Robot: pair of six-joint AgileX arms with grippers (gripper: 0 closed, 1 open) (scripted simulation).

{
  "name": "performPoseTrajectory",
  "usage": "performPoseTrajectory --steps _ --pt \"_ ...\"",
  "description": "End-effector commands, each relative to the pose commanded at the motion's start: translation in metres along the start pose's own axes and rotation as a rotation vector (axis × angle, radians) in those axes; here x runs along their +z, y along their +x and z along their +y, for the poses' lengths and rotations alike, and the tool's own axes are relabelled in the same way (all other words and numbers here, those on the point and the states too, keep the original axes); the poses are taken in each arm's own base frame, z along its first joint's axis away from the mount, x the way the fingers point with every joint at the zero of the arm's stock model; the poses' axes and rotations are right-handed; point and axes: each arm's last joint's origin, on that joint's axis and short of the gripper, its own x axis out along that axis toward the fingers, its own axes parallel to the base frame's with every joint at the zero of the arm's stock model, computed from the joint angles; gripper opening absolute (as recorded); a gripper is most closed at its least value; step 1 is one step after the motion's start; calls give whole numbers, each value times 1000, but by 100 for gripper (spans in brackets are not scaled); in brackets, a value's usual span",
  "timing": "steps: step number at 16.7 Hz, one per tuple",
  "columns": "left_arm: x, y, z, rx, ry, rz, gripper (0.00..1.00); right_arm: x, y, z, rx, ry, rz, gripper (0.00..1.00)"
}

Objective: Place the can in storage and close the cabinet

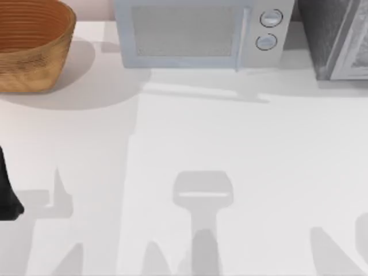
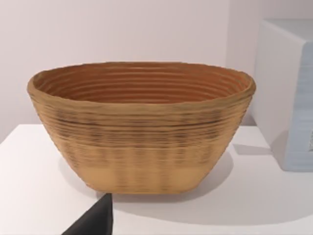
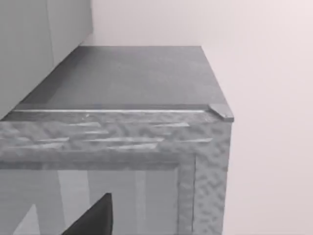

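Observation:
The can is out of view. The cabinet (image 1: 328, 34), a dark grey speckled box with a pale framed door panel (image 1: 357, 49), stands at the table's back right corner, cut off by the picture's edge. Its flat top (image 3: 132, 78) and speckled front frame (image 3: 205, 166) are close in the right wrist view, where a dark part of my right gripper (image 3: 95, 220) shows in front of it. I cannot tell how the door stands. My left arm (image 1: 7, 190) is at the table's left edge, and a dark part of my left gripper (image 2: 95, 220) shows before the basket.
A woven brown basket (image 1: 29, 40) sits at the back left; its inside (image 2: 142, 83) holds nothing. A white microwave (image 1: 195, 34) with two round knobs (image 1: 269, 29) stands at the back middle, between basket and cabinet. The white table (image 1: 190, 144) carries arm shadows near its front.

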Motion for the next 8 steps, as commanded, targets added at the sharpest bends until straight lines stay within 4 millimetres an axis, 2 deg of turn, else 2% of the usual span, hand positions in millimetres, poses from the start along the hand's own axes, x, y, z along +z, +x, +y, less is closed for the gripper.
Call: performPoseTrajectory --steps 4,8 --pt "0 0 0 0 0 0 100 33 -13 22 0 0 0 100" --pt "0 0 0 0 0 0 100 37 -15 26 0 0 0 100"
